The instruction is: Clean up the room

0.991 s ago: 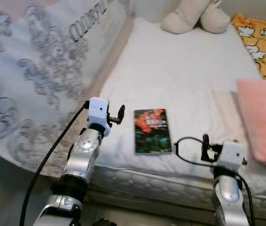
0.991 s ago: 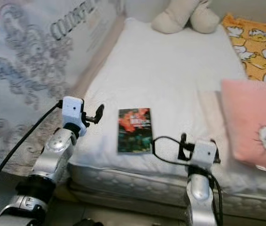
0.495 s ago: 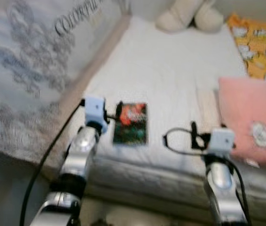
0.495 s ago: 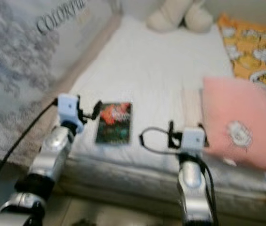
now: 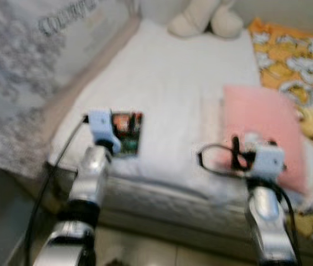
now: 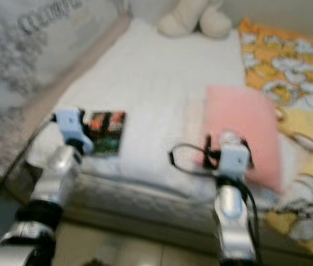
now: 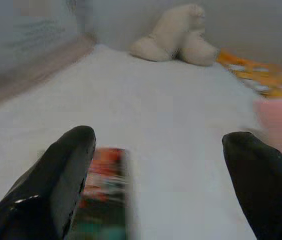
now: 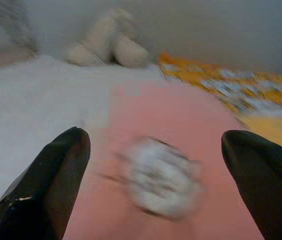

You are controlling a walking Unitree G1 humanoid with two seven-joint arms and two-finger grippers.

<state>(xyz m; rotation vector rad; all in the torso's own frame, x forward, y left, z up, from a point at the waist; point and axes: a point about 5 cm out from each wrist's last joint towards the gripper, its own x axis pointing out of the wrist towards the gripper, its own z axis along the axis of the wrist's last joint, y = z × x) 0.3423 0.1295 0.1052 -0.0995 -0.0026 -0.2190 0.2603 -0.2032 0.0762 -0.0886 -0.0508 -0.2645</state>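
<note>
The robot stands at the foot edge of a bed (image 5: 162,83) with a white mattress cover, and the eye views are blurred as if it is mid-step. A book (image 5: 126,133) with a dark red-and-green cover lies flat near the bed's front left corner, just beyond the left gripper (image 7: 155,165), whose two black fingers stand wide apart with nothing held; in the left wrist view the book shows between the pair, close beside the left finger. The right gripper (image 8: 155,175) is likewise spread and empty, hovering over the front edge of a pink cushion (image 5: 261,127) that lies toward the bed's right side and carries a pale flower-like patch (image 8: 163,182). Beyond the cushion, an orange cartoon-print blanket (image 5: 292,55) runs along the right edge, and a cream plush toy (image 5: 203,19) rests at the far end. A grey patterned duvet (image 5: 18,83) is heaped along the left edge. The likely trouble: the book lies flat on soft bedding, so a finger pressing down off-centre could sink the cover and push the book toward the front edge and off the bed instead of getting under it. The blur also suggests poor aim until the body settles.
</note>
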